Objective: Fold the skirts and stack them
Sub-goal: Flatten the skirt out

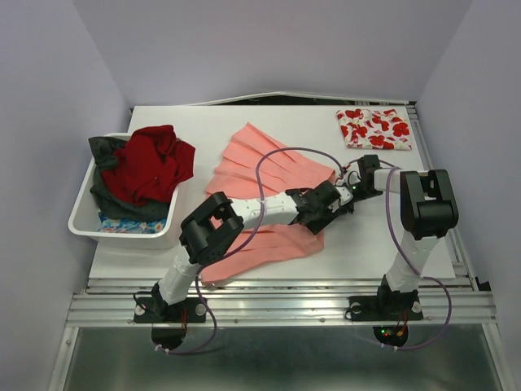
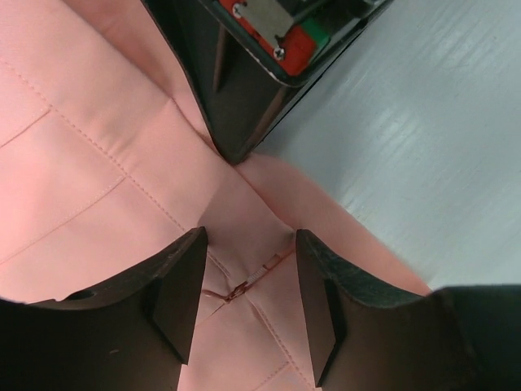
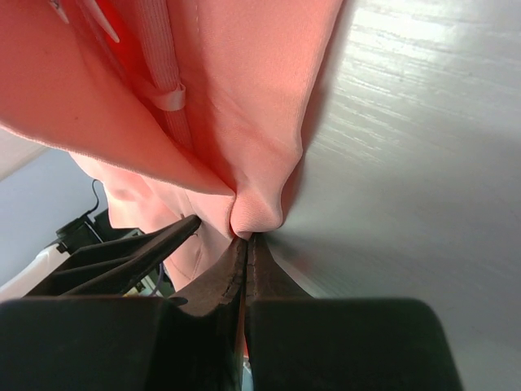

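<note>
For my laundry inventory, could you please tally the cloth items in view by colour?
Salmon-pink pleated skirt: 1
White skirt with red flowers: 1
Red garment: 1
Dark grey garment: 1
Blue patterned garment: 1
Total: 5 visible; the white bin may hide more.

A white counter (image 1: pixel 366 244) fills the middle of a narrow booth. Behind the counter stands a plain back wall (image 1: pixel 269 41). A side wall rises along each flank of the counter, the left wall (image 1: pixel 49 98) and the right wall (image 1: pixel 488 122). All three are pale lavender. A dark gap (image 1: pixel 269 99) runs along the counter's far edge. Along its near edge lies a frame of silver aluminium rails (image 1: pixel 285 308). In front of the counter, past the rails, a grey metal sheet (image 1: pixel 277 358) gives dull reflections. The light is soft and even, leaving a faint streaky sheen on the counter's top.
</note>
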Controlling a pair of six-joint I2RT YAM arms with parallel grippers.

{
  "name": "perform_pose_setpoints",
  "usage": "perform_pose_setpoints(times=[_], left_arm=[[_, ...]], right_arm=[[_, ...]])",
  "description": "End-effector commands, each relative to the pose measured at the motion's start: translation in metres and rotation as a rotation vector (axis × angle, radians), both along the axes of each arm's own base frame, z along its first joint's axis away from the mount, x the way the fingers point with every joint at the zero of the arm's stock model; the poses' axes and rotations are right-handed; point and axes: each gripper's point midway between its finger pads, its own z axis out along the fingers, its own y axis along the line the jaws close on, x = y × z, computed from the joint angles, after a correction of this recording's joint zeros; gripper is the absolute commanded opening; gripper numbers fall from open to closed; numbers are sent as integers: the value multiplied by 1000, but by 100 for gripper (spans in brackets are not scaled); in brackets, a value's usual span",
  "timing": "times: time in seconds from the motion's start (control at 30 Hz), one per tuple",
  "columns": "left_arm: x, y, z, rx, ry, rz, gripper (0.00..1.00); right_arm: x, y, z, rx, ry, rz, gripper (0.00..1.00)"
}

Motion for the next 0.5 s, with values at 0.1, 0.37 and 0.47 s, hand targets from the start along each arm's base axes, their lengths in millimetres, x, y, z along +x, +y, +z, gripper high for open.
perform_pose_setpoints(times=[0.1, 0.37, 0.47], left_arm=[[1, -14, 5, -39, 14, 20, 59], [10, -11, 26, -75, -21, 33, 19], [8, -10, 42, -113, -38, 28, 4]], right_arm=[[-14, -15, -36, -123, 40, 5, 1], [-15, -16, -38, -126, 45, 6, 1], [-16, -16, -40, -126, 52, 7, 1]])
